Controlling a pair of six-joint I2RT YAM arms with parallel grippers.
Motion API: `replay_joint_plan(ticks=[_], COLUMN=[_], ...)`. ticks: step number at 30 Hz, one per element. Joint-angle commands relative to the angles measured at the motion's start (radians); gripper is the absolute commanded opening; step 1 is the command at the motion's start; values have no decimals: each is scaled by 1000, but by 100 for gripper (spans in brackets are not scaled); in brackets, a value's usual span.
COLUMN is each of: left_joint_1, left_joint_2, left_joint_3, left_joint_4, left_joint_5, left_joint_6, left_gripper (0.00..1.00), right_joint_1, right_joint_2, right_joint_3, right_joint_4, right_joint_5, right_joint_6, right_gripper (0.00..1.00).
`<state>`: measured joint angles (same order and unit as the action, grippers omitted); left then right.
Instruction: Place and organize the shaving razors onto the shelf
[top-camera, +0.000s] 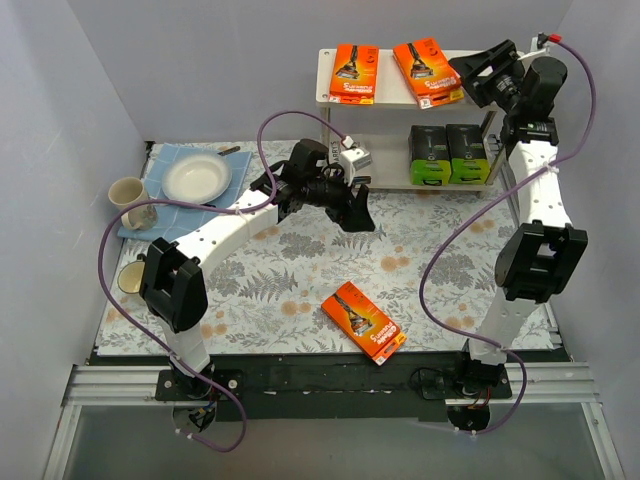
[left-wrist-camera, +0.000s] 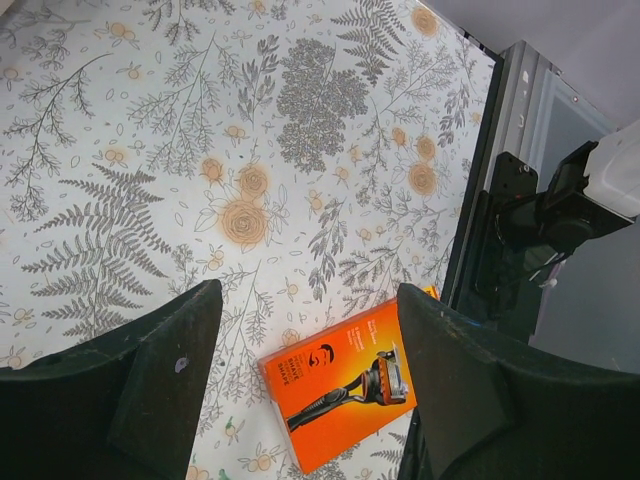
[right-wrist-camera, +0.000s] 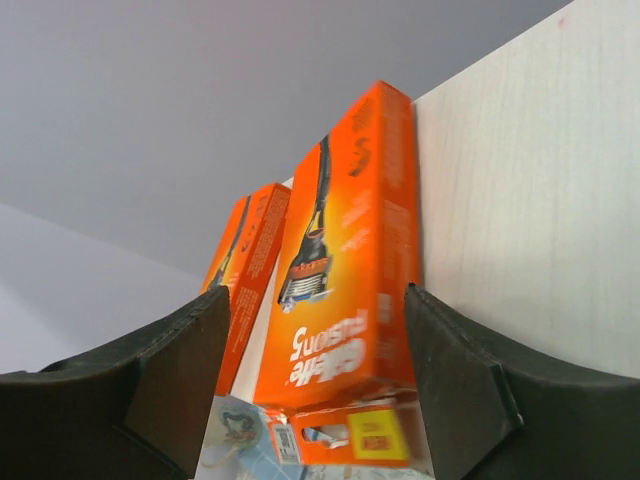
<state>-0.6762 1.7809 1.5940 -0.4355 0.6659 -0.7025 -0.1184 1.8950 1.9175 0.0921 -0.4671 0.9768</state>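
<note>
- Presently, the left gripper (left-wrist-camera: 308, 300) hung over the middle of the tabletop. Its fingers were spread wide and held nothing.
- One loose orange box (top-camera: 365, 322) lay flat on the floral table cover (top-camera: 300, 270). It was close to the near edge, about midway along it, and apart from both arms.
- The shelf (top-camera: 387, 80) stood at the far right corner of the tabletop.
- Two razor boxes lay flat and slightly apart on the top board: the left orange box (top-camera: 355, 72) and the right orange box (top-camera: 427, 70).
- The right gripper (right-wrist-camera: 312, 298) was at the right end of the top board, fingers wide apart and clamped on nothing. The right wrist view showed the right orange box between the fingers. Whether either finger touched it could not be determined.
- Two black and lime-green boxes (top-camera: 447, 154) stood side by side at the right end of the lower board.
- A plate (top-camera: 197, 178) rested on a blue cloth (top-camera: 165, 160) at the far left corner. Two mugs (top-camera: 128, 192) sat along the left edge.
</note>
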Motion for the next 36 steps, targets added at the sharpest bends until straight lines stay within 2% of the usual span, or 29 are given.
replay_joint_plan(ticks=[1,6,11,24,36], left_joint_1=[-3,0,15,53,53], left_joint_2=[-37,-54,-84,-132,-150], left_joint_3=[24,-5,-35,-91,-112], left_joint_4=[49,98,121,162,170], left_joint_5=[-6,4,18,18,6], left_joint_6=[1,-15,-31,-55,-54], left_gripper=[70,70,70,70,70], right_joint_1=[-9,-10,-10,34,82], right_joint_2=[-91,-146,-142,-171,-192], right_joint_3=[-38,-90,-123,-233,-253], right_joint_4=[-61,1,83,116,93], right_joint_5=[76,117,143,128,143], right_joint_6=[-130,-234,-260,-280,-282], right_gripper=[79,84,68,68,68])
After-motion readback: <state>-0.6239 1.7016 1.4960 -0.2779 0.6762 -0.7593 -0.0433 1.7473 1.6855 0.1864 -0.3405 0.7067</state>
